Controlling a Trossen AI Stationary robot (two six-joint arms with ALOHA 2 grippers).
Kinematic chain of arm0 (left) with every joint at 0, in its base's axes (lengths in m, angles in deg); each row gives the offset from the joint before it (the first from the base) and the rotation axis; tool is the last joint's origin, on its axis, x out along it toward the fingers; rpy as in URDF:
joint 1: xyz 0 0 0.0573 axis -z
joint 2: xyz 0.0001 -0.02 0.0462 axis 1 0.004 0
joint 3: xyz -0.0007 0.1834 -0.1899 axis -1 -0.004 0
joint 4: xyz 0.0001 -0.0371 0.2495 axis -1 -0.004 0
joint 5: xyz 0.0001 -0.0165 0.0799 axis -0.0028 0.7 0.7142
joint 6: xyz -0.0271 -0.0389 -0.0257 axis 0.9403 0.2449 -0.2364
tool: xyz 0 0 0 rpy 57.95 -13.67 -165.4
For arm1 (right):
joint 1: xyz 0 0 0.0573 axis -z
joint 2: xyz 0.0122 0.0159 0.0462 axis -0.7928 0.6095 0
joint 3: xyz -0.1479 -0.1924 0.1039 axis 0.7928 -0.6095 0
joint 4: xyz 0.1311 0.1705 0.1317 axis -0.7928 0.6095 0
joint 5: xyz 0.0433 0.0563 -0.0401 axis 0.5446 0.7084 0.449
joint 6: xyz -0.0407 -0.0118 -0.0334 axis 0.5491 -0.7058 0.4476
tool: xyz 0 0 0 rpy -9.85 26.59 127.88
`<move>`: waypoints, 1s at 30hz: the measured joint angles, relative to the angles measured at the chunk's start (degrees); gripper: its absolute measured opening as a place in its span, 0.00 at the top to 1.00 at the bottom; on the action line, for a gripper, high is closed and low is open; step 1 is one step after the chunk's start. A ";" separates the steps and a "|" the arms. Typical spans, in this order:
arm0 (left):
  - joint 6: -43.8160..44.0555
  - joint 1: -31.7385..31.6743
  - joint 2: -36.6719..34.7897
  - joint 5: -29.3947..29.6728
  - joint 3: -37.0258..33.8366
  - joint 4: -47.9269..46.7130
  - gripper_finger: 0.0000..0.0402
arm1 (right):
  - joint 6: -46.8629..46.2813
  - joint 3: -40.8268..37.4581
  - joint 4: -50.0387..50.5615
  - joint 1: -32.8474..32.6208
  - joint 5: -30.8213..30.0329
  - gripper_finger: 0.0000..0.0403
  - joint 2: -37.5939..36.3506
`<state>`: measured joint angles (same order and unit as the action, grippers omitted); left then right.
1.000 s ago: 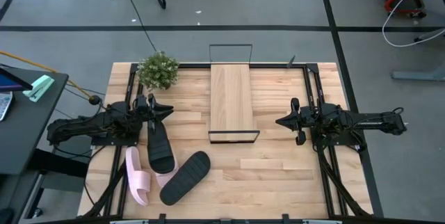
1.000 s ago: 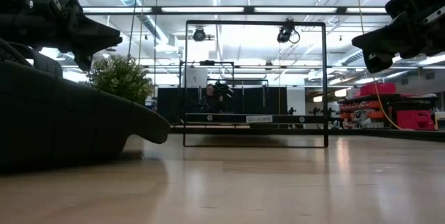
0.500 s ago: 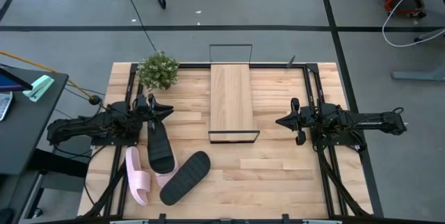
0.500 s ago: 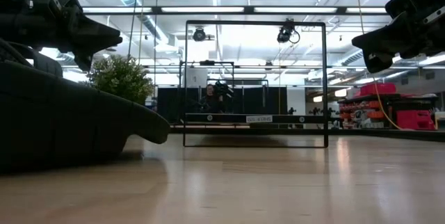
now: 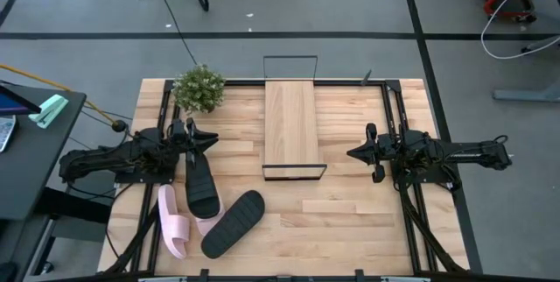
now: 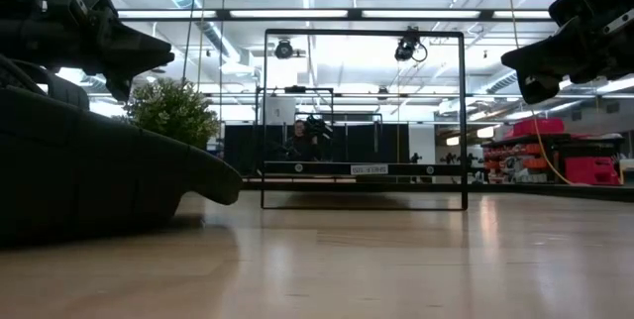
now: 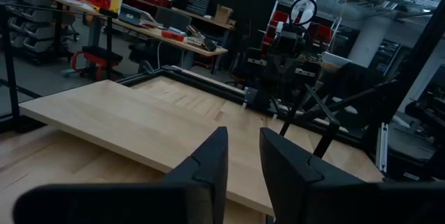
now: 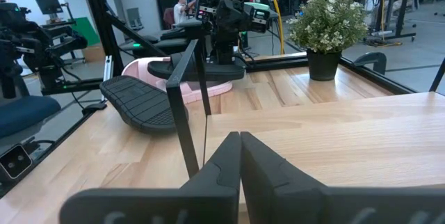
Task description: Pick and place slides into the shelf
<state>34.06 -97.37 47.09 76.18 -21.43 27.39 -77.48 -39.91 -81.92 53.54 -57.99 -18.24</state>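
The shelf (image 5: 290,129), a long light-wood board with black wire frames at its ends, lies mid-table with nothing on it. All the slides lie on the near-left of the table. One black slide (image 5: 200,184) lies lengthwise and a second black slide (image 5: 234,222) lies slanted. One pale pink slide (image 5: 172,221) is beside them, and another pink slide (image 5: 208,226) is partly covered by the black ones. My left gripper (image 5: 208,138) hovers above the far end of the first black slide, its fingers a narrow gap apart (image 7: 243,161). My right gripper (image 5: 352,152) hovers right of the shelf, shut (image 8: 240,147).
A potted plant (image 5: 199,88) stands at the far-left, between my left arm and the shelf. Black rails (image 5: 393,107) run along the table's left and right sides. Bare wood (image 5: 341,221) lies near of the shelf and to its right.
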 joint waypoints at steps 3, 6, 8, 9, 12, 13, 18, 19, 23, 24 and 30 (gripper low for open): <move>0.00 0.00 0.02 0.02 0.02 0.00 0.79 | -0.01 0.01 0.00 0.00 0.00 0.97 -0.01; 0.00 0.00 0.01 0.02 0.02 0.00 0.80 | 0.00 0.01 0.00 -0.01 0.00 0.97 -0.02; 0.02 0.00 0.01 0.02 0.01 0.00 0.80 | -0.02 0.01 0.01 0.00 0.00 0.97 0.00; 0.02 0.00 0.02 0.00 0.00 0.00 0.79 | -0.02 0.01 -0.01 -0.01 0.00 0.97 -0.02; 0.02 0.00 0.01 0.01 0.01 0.00 0.78 | -0.02 0.00 -0.01 0.00 0.00 0.97 -0.02; -0.01 0.00 0.02 0.02 0.02 0.00 0.78 | -0.02 0.01 0.00 0.01 0.01 0.97 0.00; -0.01 0.00 0.00 0.02 0.02 0.00 0.78 | -0.02 0.01 -0.01 -0.01 0.01 0.97 0.00; 0.02 0.00 0.02 0.02 0.00 0.00 0.79 | -0.01 0.01 -0.01 -0.01 0.00 0.97 0.00; 0.00 0.00 0.01 0.02 0.02 0.00 0.80 | -0.02 0.01 -0.01 0.00 0.00 0.97 0.00; 0.00 0.00 0.00 0.02 0.02 0.00 0.80 | -0.02 0.01 -0.01 0.01 0.00 0.97 0.00; 0.02 0.00 0.02 0.02 0.01 0.01 0.78 | -0.02 0.01 -0.01 -0.01 0.00 0.97 0.00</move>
<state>34.08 -97.37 47.11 76.20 -21.42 27.40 -77.50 -39.90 -81.93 53.53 -57.99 -18.24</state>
